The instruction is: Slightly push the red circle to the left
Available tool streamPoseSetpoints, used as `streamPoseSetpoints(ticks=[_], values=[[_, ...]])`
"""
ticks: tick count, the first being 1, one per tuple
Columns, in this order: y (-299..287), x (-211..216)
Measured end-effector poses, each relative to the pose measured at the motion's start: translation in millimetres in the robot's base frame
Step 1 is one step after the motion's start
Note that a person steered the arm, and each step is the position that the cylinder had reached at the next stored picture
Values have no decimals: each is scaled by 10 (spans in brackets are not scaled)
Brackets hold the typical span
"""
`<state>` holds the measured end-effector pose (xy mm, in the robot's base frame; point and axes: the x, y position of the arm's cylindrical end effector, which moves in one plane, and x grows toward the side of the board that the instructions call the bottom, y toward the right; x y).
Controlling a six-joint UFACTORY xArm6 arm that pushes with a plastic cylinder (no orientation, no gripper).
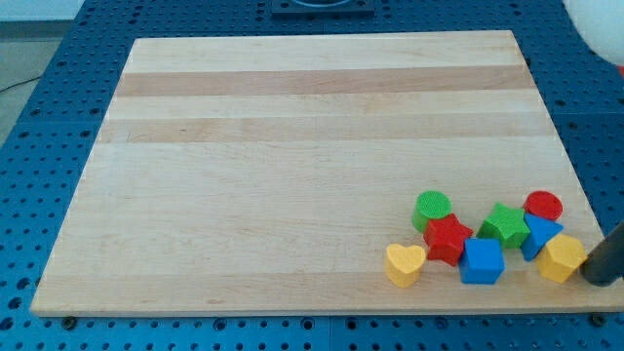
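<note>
The red circle (543,206) lies near the wooden board's right edge, at the view's lower right, at the top right of a tight cluster of blocks. Just below it sit a blue block (539,235) and a yellow block (562,257). To its left is a green star (504,224). My rod enters from the view's right edge, and my tip (592,277) rests just right of the yellow block, below and right of the red circle, apart from it.
The cluster also holds a green circle (432,210), a red star (448,239), a blue cube (482,261) and a yellow heart (405,263). The wooden board (292,156) lies on a blue perforated table. A white object (600,24) shows at the top right corner.
</note>
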<state>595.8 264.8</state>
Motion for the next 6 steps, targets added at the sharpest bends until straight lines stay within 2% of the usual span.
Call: streamPoseSetpoints(ticks=[1, 3, 5, 6], values=[[-117, 0], [196, 166], [380, -657], [-18, -670]])
